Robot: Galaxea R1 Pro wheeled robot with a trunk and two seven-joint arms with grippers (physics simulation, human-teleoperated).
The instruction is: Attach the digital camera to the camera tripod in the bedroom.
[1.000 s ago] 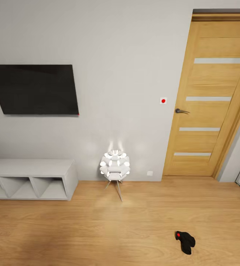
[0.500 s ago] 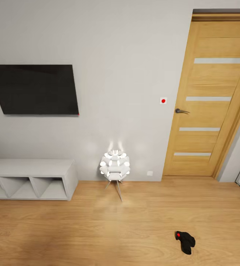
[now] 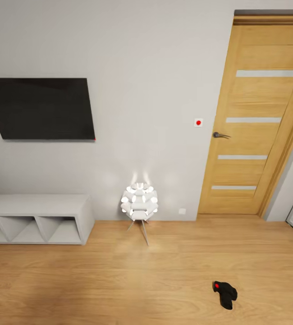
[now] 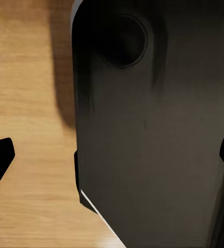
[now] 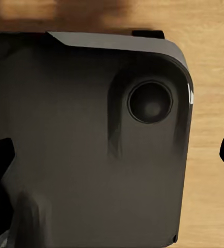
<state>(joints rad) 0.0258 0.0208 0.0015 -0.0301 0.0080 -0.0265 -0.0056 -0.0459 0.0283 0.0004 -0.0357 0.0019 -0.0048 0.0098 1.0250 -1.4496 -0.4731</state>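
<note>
Approach stage: digital camera (image 3: 225, 294) lies loose on the wood-plank floor (image 3: 119, 280), near right.
Both grippers, left (image 4: 112, 155) and right (image 5: 112, 155), hang spread and empty over the robot's dark base, likely stowed for driving; oak door (image 3: 254, 122) far right.

Small black camera (image 3: 225, 294) w/ red dot lies on wood floor (image 3: 119, 280), well right of the lamp.
</note>
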